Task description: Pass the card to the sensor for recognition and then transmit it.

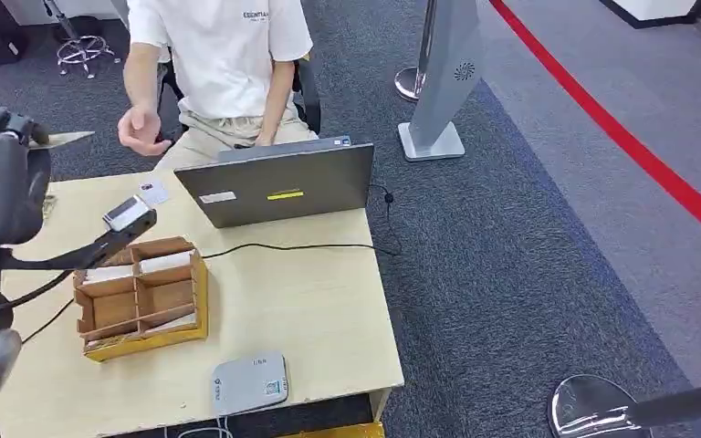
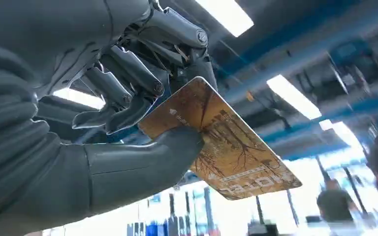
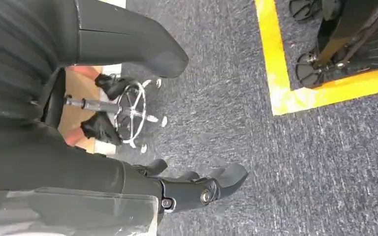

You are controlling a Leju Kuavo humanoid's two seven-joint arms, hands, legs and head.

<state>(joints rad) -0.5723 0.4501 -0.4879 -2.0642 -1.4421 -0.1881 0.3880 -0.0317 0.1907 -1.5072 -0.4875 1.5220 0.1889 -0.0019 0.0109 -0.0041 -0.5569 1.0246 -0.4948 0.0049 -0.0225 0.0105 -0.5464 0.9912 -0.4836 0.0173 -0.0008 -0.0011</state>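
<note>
While raised, left hand [image 2: 142, 98] pinches card [image 2: 226, 147].
Right hand [image 3: 197, 189] hangs over carpet, fingers apart, holding nothing.

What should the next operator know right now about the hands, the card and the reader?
Left hand: raised at the table's far left, pinching the card between thumb and fingers.
Right hand: hanging over the carpet, holding nothing.
Card reader: flat at the table's near edge, nothing on it.
Person: seated behind the laptop, one hand raised.
Whether it was scanned: cannot tell. Left: hand the card over.
</note>
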